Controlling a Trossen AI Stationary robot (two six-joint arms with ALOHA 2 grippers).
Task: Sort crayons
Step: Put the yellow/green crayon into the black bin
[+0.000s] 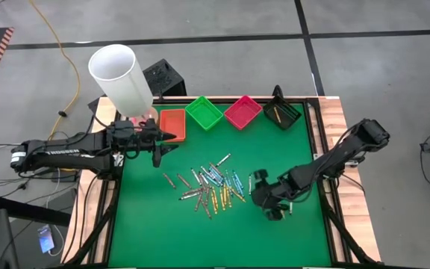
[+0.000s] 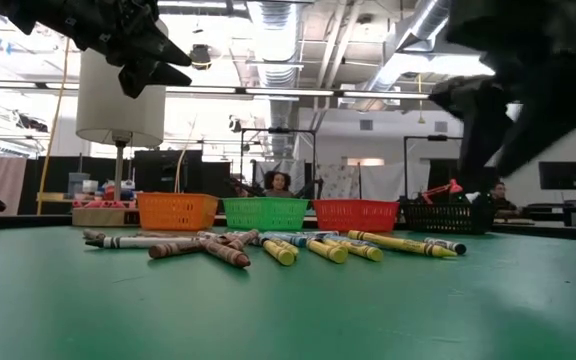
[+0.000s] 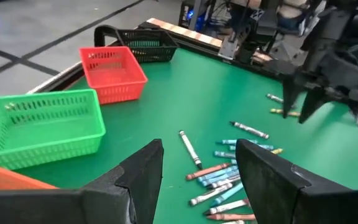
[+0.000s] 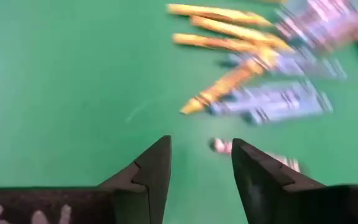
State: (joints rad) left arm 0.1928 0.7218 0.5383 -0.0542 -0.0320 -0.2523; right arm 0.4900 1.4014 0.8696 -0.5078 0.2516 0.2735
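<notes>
Beside the crayons [image 1: 211, 185], right hand [image 1: 260, 196] open, empty

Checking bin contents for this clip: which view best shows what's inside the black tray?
The high view: it looks straight down into the black tray, showing one crayon inside. The low and left wrist views show only its mesh walls; the right wrist view misses it.

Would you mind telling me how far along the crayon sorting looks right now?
Barely begun: one crayon lies in the black tray. Nothing is held; the right gripper, fingers open, hovers beside the crayon pile, and the left gripper waits open near the orange tray. The pile remains unsorted.
</notes>
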